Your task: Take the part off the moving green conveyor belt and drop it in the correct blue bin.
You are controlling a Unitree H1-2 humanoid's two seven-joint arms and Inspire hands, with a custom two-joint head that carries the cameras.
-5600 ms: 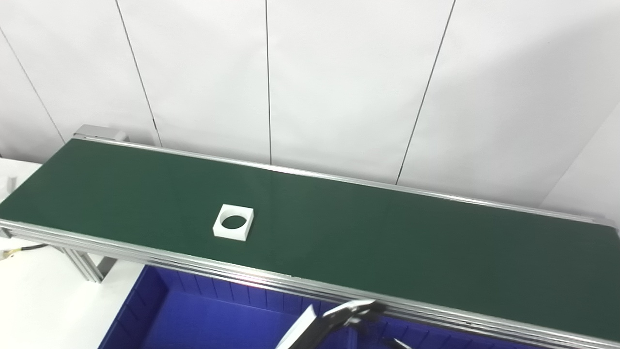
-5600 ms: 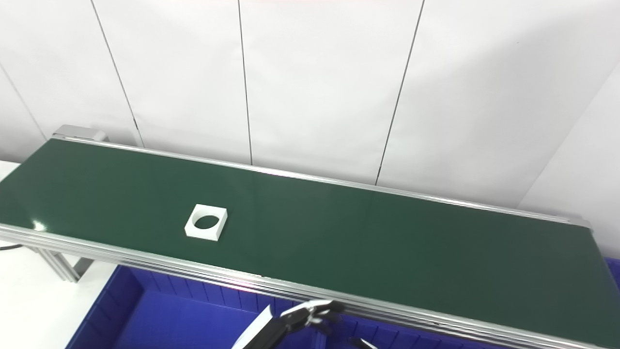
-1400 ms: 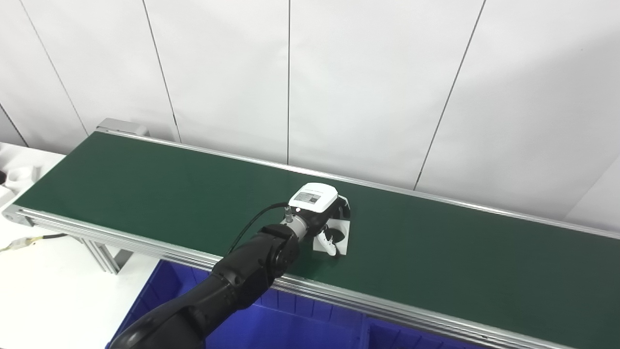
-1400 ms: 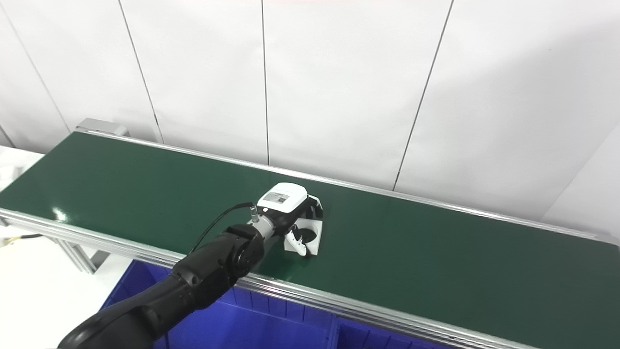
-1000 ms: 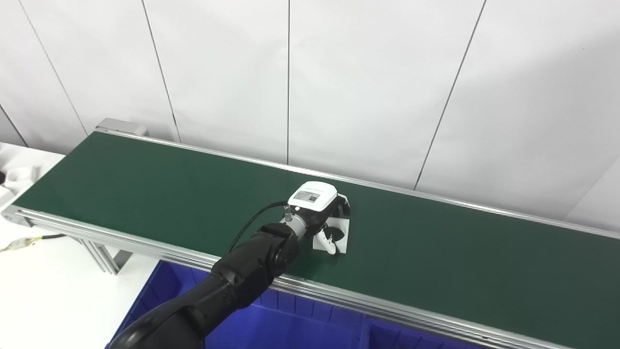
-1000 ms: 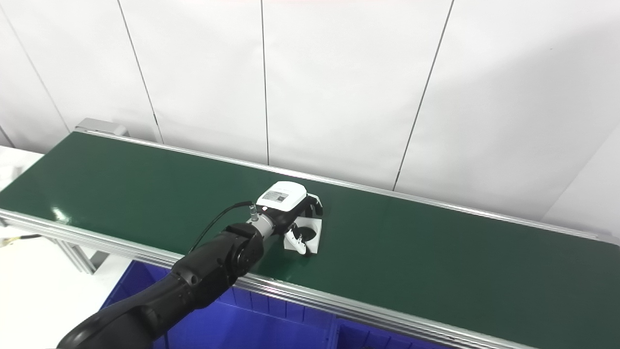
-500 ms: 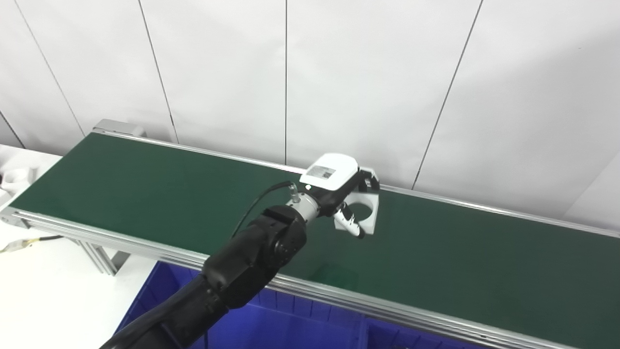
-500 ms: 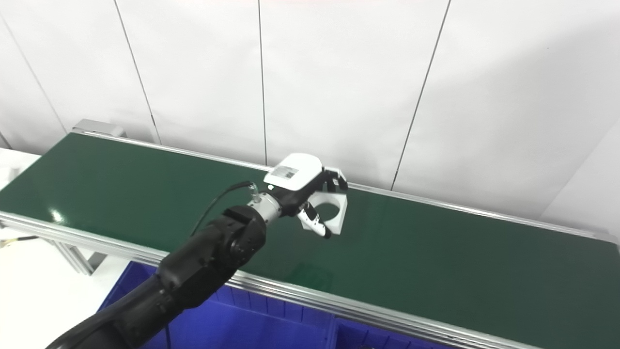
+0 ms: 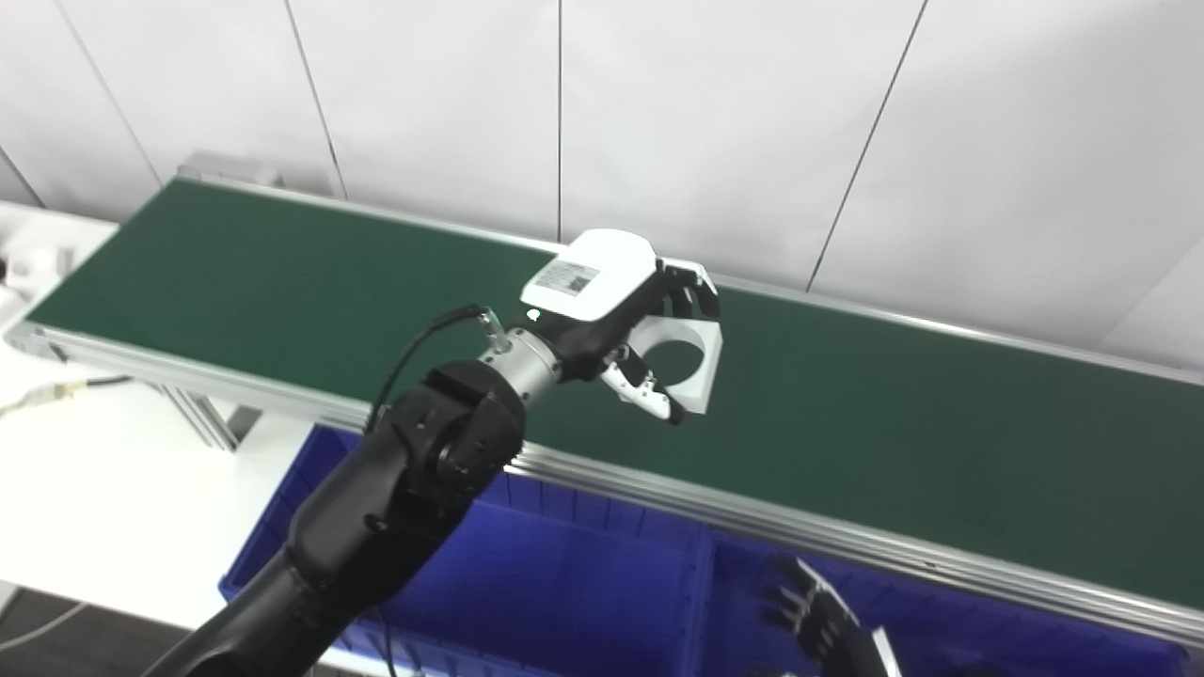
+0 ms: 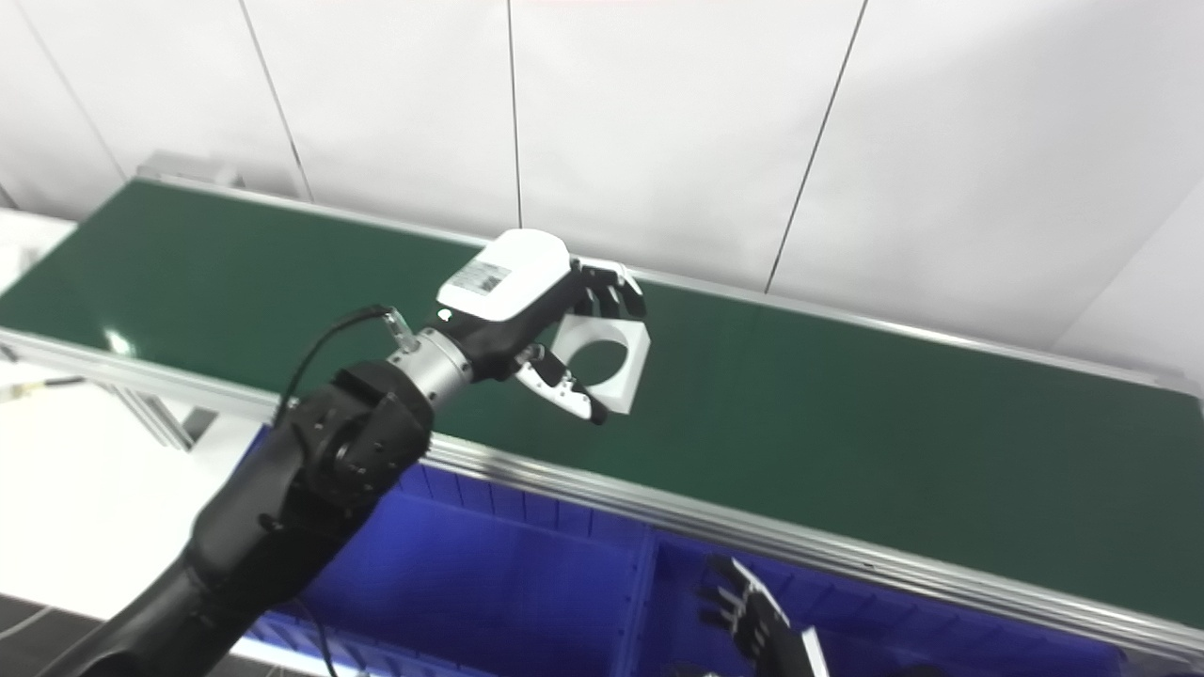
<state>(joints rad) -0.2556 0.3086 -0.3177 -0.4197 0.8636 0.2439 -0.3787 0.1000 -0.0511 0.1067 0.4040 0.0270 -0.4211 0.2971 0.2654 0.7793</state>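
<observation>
A black robot arm reaches in from the left, and its left hand (image 9: 616,324), capped with a white plastic shell, grips a flat white square part with a round hole through its middle (image 9: 682,353). The fingers (image 9: 691,291) curl over the part's top edge while the thumb presses from below, so the part is pinched upright and tilted, lifted clear above the long dark green conveyor belt (image 9: 894,442) rather than lying on it. Holding it by the edges leaves the hole free and probably keeps it steady for carrying. Directly in front of the belt's silver aluminium rail sits a deep blue plastic bin (image 9: 583,588), divided by a wall from a second blue compartment (image 9: 988,625) on the right. The right hand (image 9: 814,621) waits low over that right compartment with its fingers spread and holding nothing. The part seems ready to be brought back over the rail and released into a bin; which compartment is correct cannot be told. White wall panels stand behind.
</observation>
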